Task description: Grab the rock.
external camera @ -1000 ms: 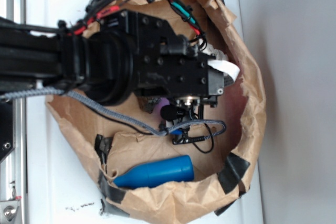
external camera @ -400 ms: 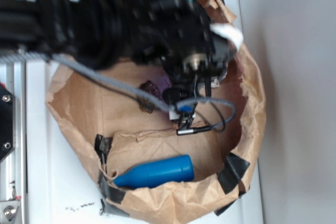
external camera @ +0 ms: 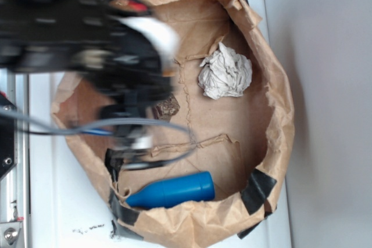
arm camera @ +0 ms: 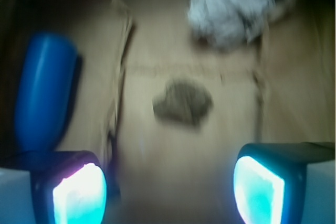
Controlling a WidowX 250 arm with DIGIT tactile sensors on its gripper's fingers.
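The rock point(external camera: 167, 107) is a small dark brown jagged lump on the floor of the brown paper bag point(external camera: 273, 85). In the wrist view the rock point(arm camera: 182, 102) lies ahead of my gripper point(arm camera: 169, 184), centred between the two glowing fingertips point(arm camera: 80, 192) and clear of them. The jaws stand wide apart with nothing between them. In the exterior view the arm and gripper point(external camera: 131, 129) are blurred at the left, just left of the rock.
A crumpled white paper ball point(external camera: 225, 74) lies beyond the rock; it also shows in the wrist view point(arm camera: 233, 3). A blue bottle point(external camera: 171, 191) lies along the bag's lower wall, at the left in the wrist view point(arm camera: 44, 90). Black tape patches point(external camera: 258, 190) hold the bag's rim.
The arm has swung fast to the left, away from over the bag's middle. The paper ball and the rock, hidden or partly hidden before, are now uncovered.
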